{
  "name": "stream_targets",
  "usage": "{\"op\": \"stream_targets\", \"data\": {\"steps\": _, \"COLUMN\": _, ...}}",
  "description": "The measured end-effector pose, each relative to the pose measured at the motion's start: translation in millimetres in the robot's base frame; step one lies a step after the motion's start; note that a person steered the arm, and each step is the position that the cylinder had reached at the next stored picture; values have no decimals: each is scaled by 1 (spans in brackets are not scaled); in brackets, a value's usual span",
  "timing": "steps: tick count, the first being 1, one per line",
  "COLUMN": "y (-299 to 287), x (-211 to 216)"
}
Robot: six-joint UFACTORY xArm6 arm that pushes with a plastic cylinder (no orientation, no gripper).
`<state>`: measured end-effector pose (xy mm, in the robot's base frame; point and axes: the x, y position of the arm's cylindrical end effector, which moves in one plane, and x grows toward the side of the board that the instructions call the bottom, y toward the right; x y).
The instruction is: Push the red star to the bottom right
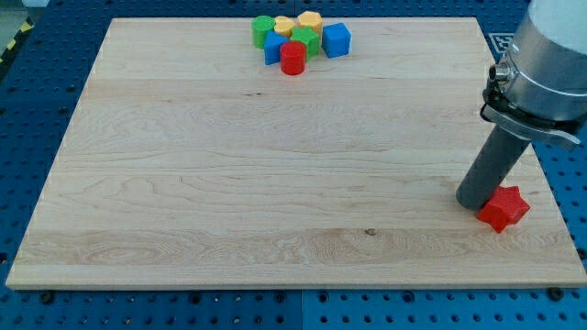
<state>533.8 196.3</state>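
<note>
My tip (477, 203) rests on the wooden board (229, 183) near its bottom-right corner, touching the upper-left side of the red star (503, 209); being a plain dark rod, it has nothing that opens or closes and holds nothing. The red star lies flat close to the board's right edge, low in the view. Well apart, at the view's top centre, sits a tight cluster: a red cylinder (293, 58), 2 blue blocks (337, 39), 2 green blocks (264, 30) and 2 yellow blocks (309, 20), all touching or nearly so.
</note>
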Motion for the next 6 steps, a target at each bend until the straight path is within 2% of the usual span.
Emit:
{"op": "stream_targets", "data": {"steps": 2, "y": -10, "x": -23}}
{"op": "stream_targets", "data": {"steps": 5, "y": 18, "x": -23}}
{"op": "stream_targets", "data": {"steps": 6, "y": 30, "x": -8}}
